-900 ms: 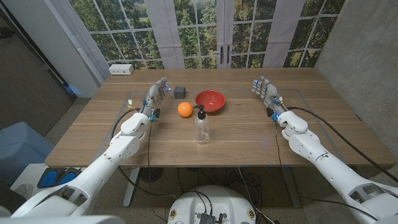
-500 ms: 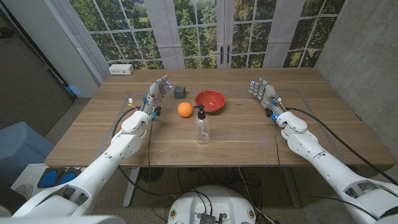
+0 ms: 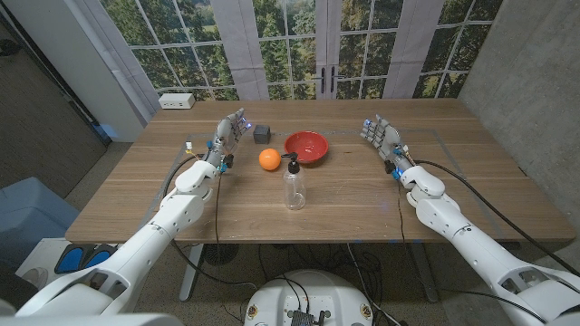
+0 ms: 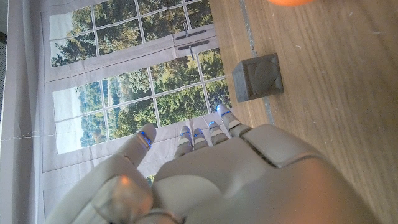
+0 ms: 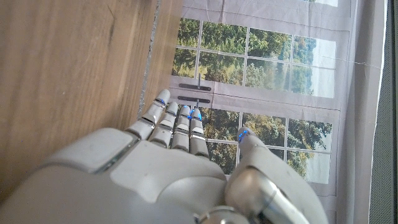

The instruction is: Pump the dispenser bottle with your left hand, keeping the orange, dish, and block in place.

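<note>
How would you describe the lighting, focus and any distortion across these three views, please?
Head view: even indoor light, soft shadows, the bottle and orange sharp, straight edges bowing slightly toward the corners. Left wrist view: the block crisp, the left hand close and soft. Right wrist view: bright panes, the right hand near and slightly blurred.

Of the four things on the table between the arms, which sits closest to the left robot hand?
The small dark grey block, just beside the left robot hand; the orange, red dish and clear dispenser bottle lie farther off.
</note>
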Controlling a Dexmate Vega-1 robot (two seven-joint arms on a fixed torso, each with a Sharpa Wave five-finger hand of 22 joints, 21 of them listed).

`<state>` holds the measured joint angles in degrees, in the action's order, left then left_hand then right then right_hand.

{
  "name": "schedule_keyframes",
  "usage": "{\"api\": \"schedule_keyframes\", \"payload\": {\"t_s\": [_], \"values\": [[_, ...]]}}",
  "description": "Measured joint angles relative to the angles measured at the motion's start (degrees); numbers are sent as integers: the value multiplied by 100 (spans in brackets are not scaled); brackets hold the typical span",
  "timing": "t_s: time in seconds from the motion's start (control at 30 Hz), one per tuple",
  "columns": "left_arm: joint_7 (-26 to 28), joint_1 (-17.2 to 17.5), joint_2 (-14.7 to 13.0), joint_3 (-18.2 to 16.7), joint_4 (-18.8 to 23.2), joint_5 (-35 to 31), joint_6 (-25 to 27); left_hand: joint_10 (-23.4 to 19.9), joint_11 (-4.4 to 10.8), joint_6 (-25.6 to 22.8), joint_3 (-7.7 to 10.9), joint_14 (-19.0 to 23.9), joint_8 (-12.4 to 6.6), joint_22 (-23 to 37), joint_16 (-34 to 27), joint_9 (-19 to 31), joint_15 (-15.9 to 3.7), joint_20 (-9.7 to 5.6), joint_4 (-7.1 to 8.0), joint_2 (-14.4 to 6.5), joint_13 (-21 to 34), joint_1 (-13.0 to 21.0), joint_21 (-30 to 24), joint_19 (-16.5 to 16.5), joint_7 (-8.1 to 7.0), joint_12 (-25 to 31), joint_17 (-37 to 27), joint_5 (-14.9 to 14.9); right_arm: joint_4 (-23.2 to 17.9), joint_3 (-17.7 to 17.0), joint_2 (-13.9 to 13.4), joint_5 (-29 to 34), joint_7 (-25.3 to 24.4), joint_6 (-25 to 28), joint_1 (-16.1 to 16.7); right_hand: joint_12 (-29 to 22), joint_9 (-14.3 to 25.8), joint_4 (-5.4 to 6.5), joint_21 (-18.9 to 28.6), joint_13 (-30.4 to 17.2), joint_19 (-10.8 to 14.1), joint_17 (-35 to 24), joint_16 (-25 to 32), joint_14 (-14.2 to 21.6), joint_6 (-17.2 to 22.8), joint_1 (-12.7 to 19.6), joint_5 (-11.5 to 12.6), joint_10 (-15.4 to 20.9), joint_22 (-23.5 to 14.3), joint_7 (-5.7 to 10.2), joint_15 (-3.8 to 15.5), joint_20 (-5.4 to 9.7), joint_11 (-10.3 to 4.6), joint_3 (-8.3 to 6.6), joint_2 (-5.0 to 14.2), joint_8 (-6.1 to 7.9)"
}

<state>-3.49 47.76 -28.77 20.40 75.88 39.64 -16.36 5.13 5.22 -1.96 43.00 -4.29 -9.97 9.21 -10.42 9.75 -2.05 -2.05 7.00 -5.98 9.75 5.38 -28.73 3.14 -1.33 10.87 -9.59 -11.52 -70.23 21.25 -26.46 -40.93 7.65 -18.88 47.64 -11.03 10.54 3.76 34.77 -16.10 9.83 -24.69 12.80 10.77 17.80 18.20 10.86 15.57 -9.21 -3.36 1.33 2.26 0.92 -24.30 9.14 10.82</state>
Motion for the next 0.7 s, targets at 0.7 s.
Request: {"api": "schedule_keyframes", "payload": {"t_s": [0.7], "values": [[-103, 2, -27, -2, 49, 60, 19, -44, 1, -31, -41, 72, 0, -1, 0, -1, 10, 0, -89, 0, 27, 0, 77, -61, -31, 0, -1, 0, -749, -64, -141, 297, -777, -131, 647, -44, -1, -180, -87, 67, 91, 26, 45, 62, 92, 143, -27, 92, 1, 31, -1, -32, 51, -38, -37, 26]]}}
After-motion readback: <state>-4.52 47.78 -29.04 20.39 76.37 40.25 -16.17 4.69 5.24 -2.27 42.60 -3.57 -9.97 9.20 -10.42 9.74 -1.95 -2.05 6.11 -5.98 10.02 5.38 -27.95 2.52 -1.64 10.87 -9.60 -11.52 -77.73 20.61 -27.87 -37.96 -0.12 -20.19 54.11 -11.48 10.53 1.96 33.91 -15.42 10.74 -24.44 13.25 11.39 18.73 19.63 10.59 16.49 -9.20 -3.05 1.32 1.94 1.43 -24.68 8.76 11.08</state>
